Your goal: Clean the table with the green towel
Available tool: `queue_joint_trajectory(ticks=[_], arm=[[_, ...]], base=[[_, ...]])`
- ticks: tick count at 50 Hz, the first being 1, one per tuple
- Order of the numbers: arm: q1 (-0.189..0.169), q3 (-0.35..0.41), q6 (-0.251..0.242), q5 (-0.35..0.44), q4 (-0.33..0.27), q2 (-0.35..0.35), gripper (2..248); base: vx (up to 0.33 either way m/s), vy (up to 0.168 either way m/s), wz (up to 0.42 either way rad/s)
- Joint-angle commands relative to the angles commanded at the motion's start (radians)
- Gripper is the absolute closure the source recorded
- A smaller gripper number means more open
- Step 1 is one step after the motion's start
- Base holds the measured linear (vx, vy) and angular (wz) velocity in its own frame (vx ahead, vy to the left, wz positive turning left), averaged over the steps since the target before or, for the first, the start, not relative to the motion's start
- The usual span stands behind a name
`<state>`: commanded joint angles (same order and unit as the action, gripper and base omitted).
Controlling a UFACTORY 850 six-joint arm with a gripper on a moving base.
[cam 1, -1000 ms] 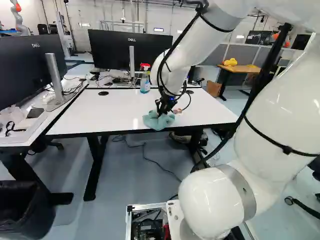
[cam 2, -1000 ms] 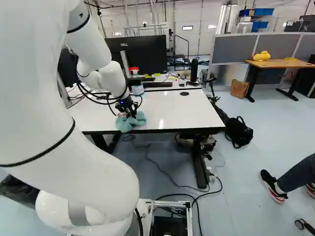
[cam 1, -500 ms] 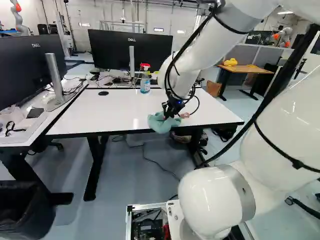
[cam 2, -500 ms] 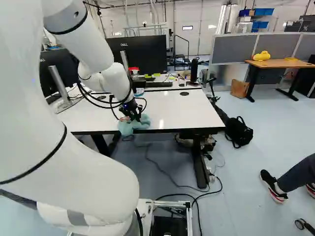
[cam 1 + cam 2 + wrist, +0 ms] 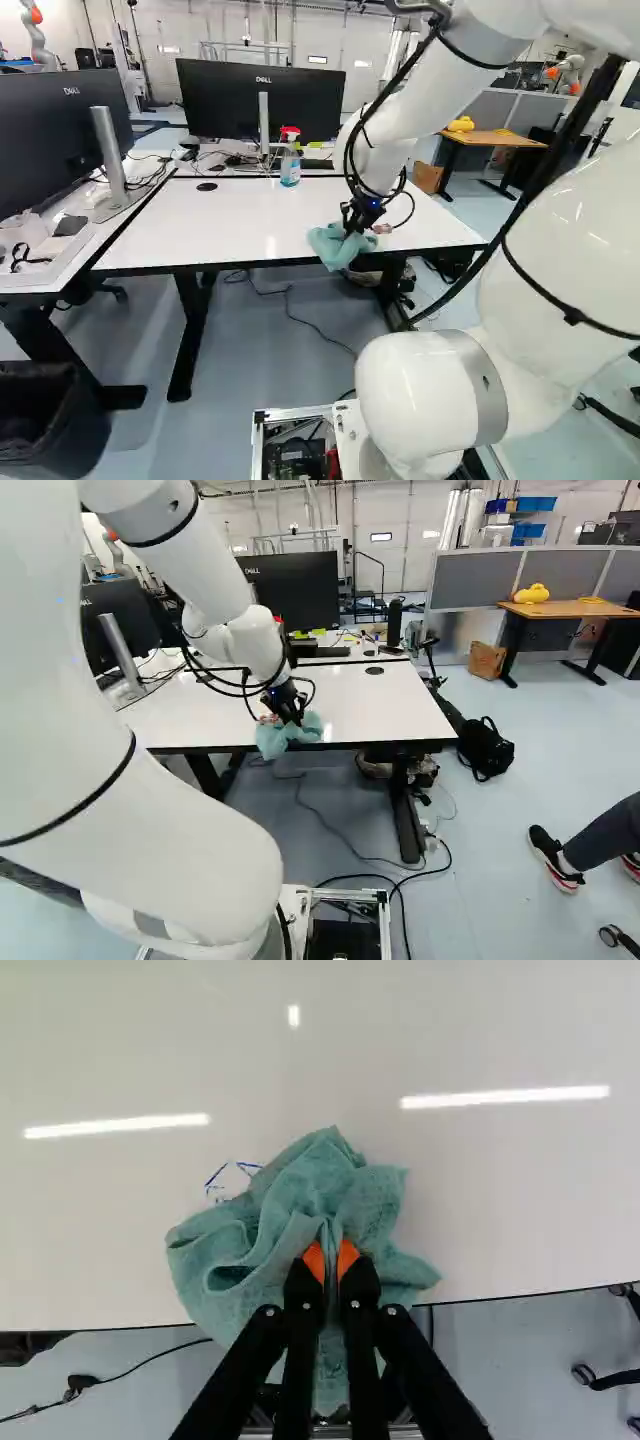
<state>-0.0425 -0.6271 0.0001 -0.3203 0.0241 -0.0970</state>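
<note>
The white table [image 5: 200, 230] crosses the middle of the left base view; towel [image 5: 335, 243] bunched over its near edge, blue marks [image 5: 216, 1174] beside it, bottle [image 5: 290, 170] upper centre.

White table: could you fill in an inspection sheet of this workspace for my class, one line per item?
Surface: white table, blue marks beside the towel.
Job's things: green towel, bunched, partly over the table's near edge.
Clutter: spray bottle upright toward the far side.
Gripper: gripper shut on the towel, orange pads pinching a fold.
Cables: black cable on the floor by the near edge.
Surroundings: monitors beyond; black bin at the left base view's left.
</note>
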Motion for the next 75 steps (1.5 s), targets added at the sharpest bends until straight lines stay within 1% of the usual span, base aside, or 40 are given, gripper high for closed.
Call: queue_joint_trajectory(ticks=[7, 13, 23, 31, 41, 51, 63, 75], arm=[[-0.019, -0.03, 0.0, 0.0, 0.0, 0.031, 215], [-0.026, -0.061, 0.0, 0.0, 0.0, 0.062, 215], [-0.022, -0.113, 0.0, 0.0, 0.0, 0.114, 215], [-0.011, -0.155, 0.0, 0.0, 0.0, 0.153, 215], [0.011, -0.202, 0.0, 0.0, 0.0, 0.197, 215], [0.043, -0.234, 0.0, 0.0, 0.0, 0.226, 215], [0.087, -0.237, 0.0, 0.0, 0.0, 0.228, 215], [0.133, -0.222, 0.0, 0.0, 0.0, 0.214, 215]], base=[[0.0, 0.0, 0.0], [0.0, 0.0, 0.0], [0.0, 0.0, 0.0], [0.0, 0.0, 0.0], [0.0, 0.0, 0.0], [0.0, 0.0, 0.0], [0.0, 0.0, 0.0], [0.0, 0.0, 0.0]])
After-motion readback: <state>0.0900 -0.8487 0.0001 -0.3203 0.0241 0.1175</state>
